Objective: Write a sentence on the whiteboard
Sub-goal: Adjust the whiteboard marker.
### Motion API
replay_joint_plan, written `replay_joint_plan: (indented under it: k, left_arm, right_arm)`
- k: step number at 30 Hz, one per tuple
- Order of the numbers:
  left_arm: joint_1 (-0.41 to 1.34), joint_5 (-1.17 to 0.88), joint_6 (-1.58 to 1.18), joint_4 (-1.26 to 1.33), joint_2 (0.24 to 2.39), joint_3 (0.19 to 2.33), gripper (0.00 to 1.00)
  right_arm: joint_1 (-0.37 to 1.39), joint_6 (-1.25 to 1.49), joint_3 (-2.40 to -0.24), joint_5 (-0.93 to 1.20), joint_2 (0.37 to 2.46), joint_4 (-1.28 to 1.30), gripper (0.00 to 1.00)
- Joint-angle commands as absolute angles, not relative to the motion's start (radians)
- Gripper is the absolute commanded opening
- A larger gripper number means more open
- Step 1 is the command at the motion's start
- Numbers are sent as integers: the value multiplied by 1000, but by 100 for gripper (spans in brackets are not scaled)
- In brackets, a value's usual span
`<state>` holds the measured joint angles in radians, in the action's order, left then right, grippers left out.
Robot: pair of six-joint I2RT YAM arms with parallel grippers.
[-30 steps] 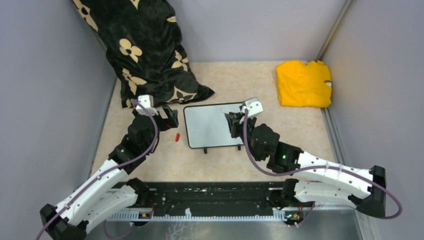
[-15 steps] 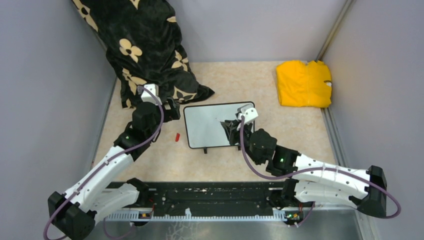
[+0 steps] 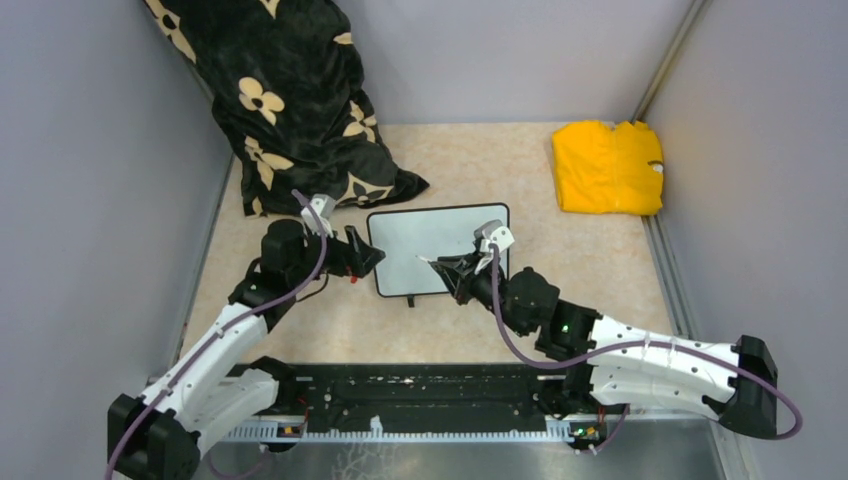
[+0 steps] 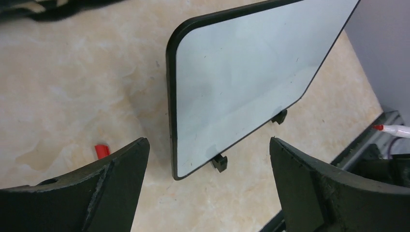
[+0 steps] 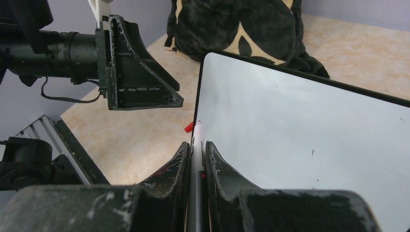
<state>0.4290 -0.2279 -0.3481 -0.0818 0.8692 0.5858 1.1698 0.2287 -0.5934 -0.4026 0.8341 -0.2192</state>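
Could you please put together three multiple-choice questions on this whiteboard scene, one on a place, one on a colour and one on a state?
1. Where does the red marker cap lie relative to the whiteboard?
A. on top of it
B. on the table, to its left
C. behind it, against the wall

2. What colour is the folded cloth in the far right corner?
A. blue
B. yellow
C. green

3. What state is the right end effector in?
A. open and empty
B. shut on the cap
C. shut on a marker

Answers:
1 B: the left wrist view shows the cap on the table past the board's left edge.
2 B: the top view shows it bright yellow.
3 C: the right wrist view shows the marker clamped between its fingers.
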Motion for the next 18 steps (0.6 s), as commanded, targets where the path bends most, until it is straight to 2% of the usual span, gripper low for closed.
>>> replay_joint_plan:
  k: [1, 5, 12, 18]
  left_arm:
    - [300, -457, -487, -18, 908, 585, 99]
    - [248, -576, -567, 84, 883, 526, 99]
    - [246, -484, -567, 93, 819, 456, 99]
    - [247, -488, -486, 28, 879, 531, 99]
  right_arm:
    - [1178, 278, -579, -387, 824, -331, 0]
    - [1178, 297, -552, -376, 812, -355, 0]
    - [1178, 289, -541, -377, 781, -306, 0]
    - [1178, 300, -509, -391, 759, -327, 0]
